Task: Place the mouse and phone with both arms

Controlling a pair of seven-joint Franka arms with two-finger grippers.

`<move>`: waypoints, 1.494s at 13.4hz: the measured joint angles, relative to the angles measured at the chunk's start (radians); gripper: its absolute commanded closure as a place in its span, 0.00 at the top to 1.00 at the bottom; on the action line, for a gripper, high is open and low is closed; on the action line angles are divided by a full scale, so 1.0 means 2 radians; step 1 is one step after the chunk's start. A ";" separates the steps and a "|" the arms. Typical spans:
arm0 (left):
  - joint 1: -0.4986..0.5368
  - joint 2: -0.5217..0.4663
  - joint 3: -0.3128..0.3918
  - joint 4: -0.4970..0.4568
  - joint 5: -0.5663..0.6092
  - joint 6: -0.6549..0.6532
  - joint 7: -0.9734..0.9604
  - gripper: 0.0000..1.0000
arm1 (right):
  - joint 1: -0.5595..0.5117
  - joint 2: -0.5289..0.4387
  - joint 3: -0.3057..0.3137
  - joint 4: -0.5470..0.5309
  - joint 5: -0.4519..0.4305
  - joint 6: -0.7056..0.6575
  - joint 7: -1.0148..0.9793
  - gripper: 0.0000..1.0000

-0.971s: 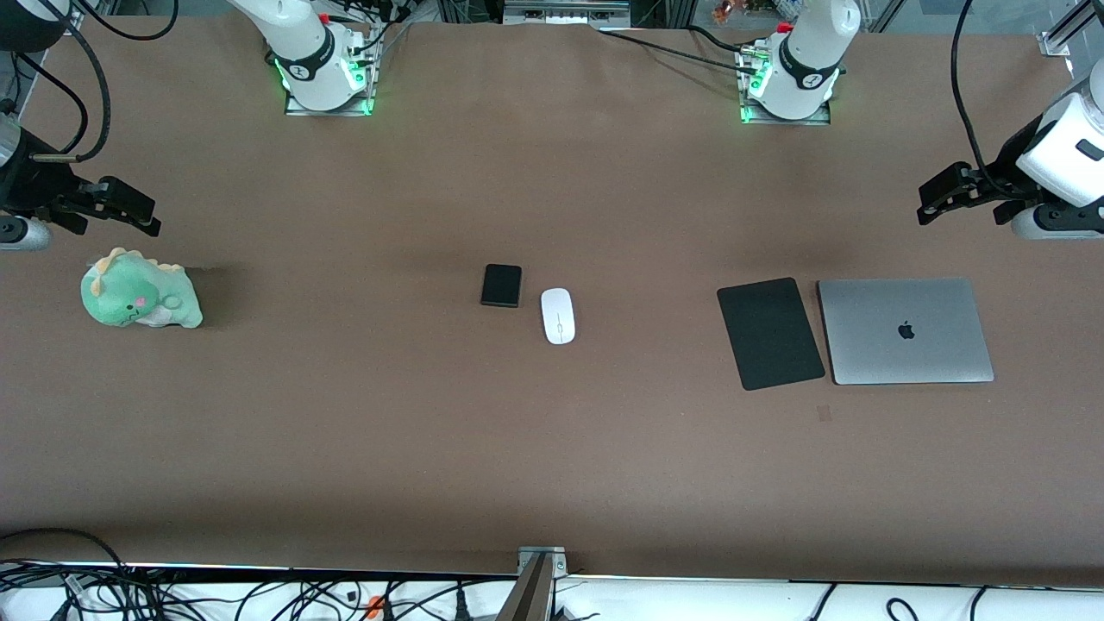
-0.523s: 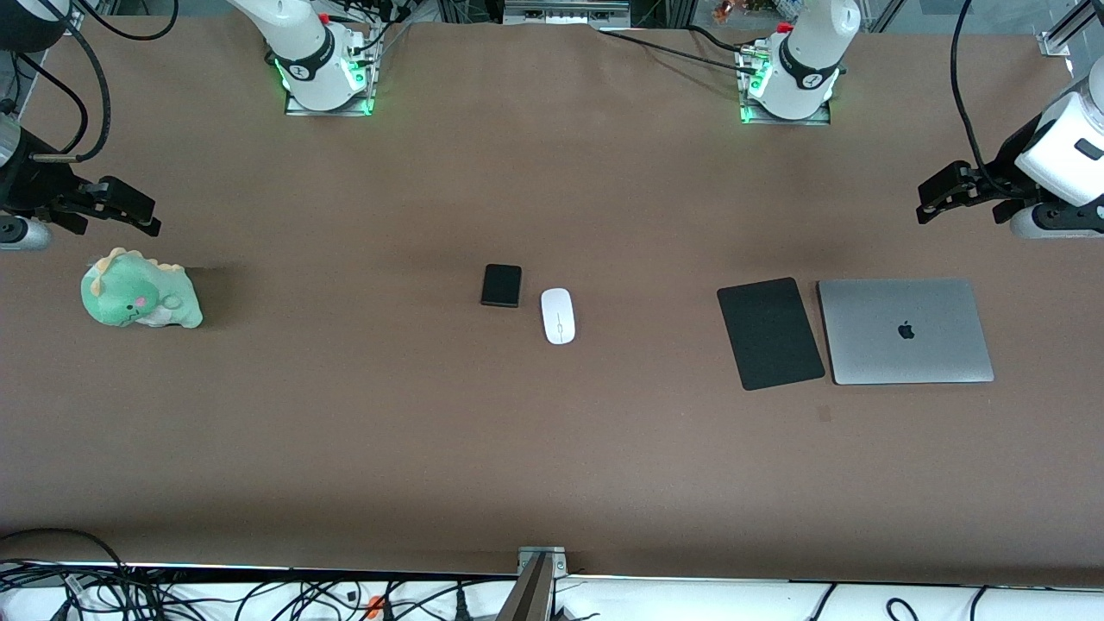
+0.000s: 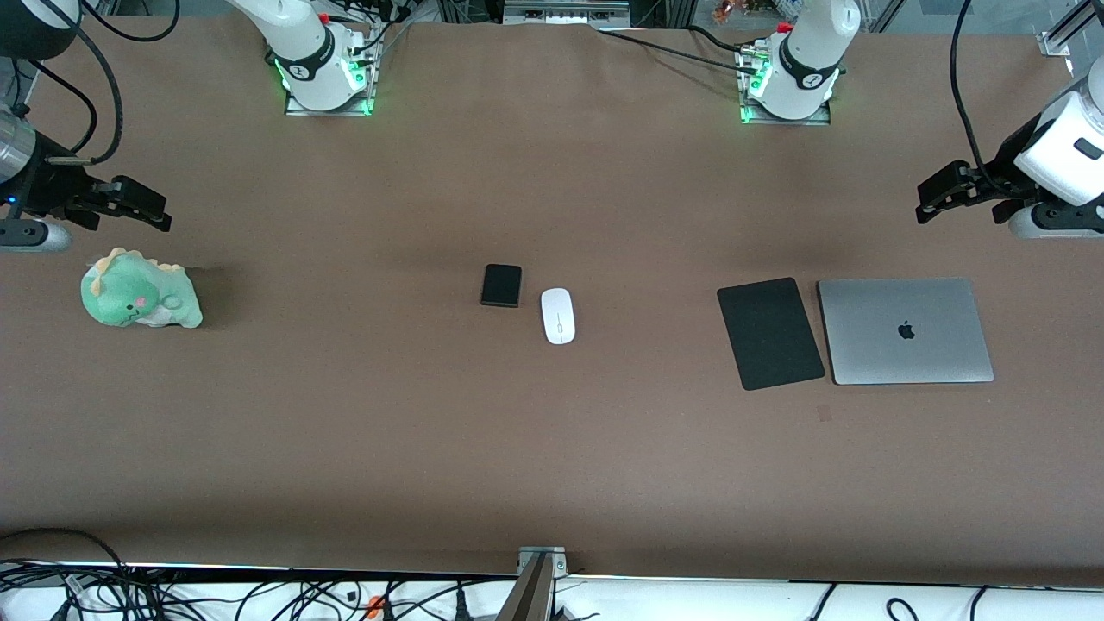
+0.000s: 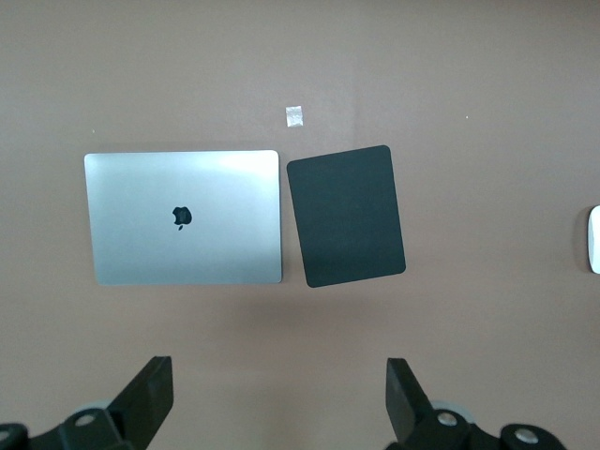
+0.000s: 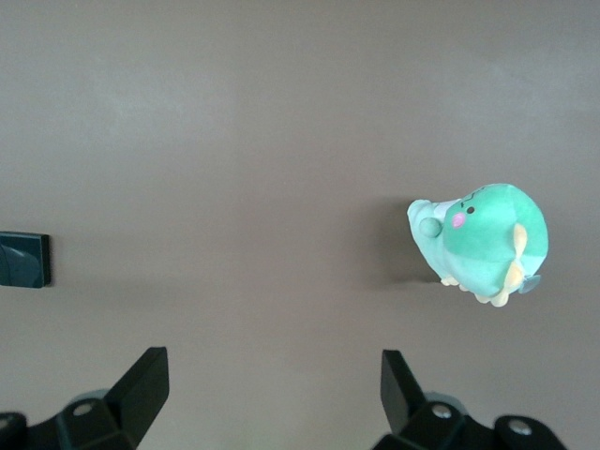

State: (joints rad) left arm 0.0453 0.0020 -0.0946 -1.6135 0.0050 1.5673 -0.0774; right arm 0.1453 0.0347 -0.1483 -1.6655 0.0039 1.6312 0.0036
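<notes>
The right gripper (image 3: 142,207), at the upper left of the front view, drifted a little toward the middle of the frame and slightly lower over the second, its black fingertips ending somewhat farther in from the frame's edge than where they began. The silver wrist housing behind it came farther into view from the frame's left edge. The left gripper (image 3: 940,194), at the upper right of the front view, edged up only by a trace. Both sets of jaws stood just as wide apart throughout.
</notes>
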 measured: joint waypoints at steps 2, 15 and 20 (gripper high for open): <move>-0.002 0.005 -0.001 0.000 0.000 -0.001 0.000 1.00 | 0.004 0.012 0.000 -0.003 0.001 -0.002 0.004 1.00; -0.041 0.169 -0.145 -0.002 -0.033 0.152 -0.247 1.00 | 0.087 0.119 0.003 -0.008 0.050 0.063 0.129 1.00; -0.129 0.257 -0.145 -0.002 -0.029 0.280 -0.364 1.00 | 0.088 0.130 0.003 -0.008 0.051 0.073 0.144 1.00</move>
State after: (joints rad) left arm -0.2127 0.5158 -0.3855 -1.6181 -0.0533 2.1263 -0.8060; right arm 0.3218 0.2942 -0.1413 -1.6812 0.1050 1.7778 0.2922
